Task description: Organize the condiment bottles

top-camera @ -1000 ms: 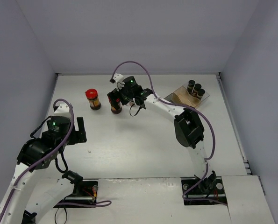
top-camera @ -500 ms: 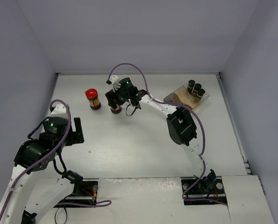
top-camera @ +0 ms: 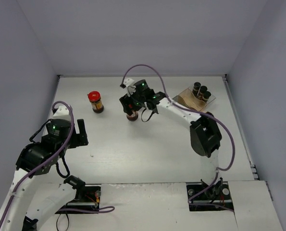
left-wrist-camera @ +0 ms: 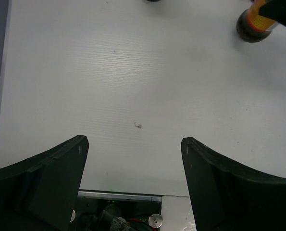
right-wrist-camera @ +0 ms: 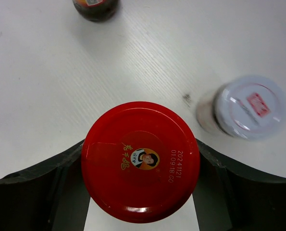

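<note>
Nearest the bases, the left gripper [left-wrist-camera: 134, 142] hangs over the front-left of the table [top-camera: 147, 154], its jaws apart with nothing between them. At mid-table the right gripper [top-camera: 132, 108] is clenched around a red-lidded jar [right-wrist-camera: 141, 161], a finger on either side of the lid, and the white-lidded jar [right-wrist-camera: 248, 107] stands just beside it. Farther back, the second red-lidded jar [top-camera: 95, 101] stands alone at the left, while the three black-capped bottles [top-camera: 201, 91] sit together in the clear tray [top-camera: 181, 101] at the far right.
</note>
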Controlling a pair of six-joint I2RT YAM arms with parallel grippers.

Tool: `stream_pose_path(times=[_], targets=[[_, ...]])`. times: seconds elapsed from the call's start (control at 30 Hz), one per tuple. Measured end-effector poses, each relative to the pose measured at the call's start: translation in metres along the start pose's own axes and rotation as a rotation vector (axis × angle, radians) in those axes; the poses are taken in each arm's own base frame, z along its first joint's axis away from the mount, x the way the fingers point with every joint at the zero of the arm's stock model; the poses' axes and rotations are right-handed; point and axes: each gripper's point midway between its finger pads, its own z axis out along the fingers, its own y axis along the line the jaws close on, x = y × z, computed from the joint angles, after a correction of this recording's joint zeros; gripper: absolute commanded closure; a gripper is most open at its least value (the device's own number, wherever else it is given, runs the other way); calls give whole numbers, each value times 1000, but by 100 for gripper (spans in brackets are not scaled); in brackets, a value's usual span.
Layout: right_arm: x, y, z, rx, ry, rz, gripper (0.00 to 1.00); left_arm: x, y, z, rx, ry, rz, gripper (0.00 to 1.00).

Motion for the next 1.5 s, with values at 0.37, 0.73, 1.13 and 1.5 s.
stream_pose_path(times=[0.37, 0.73, 1.13, 1.5], targets=[[-51, -163, -193, 388, -230, 127, 100, 1, -14, 17, 28, 31, 6, 21], [53, -261, -216, 583, -95, 313, 100, -3, -22, 23, 45, 29, 3, 22], [81, -299, -191, 610, -96, 344, 100, -4, -23, 25, 44, 33, -1, 22], [110, -311, -154, 577, -70, 378, 100, -3, -25, 29, 38, 44, 2, 21]])
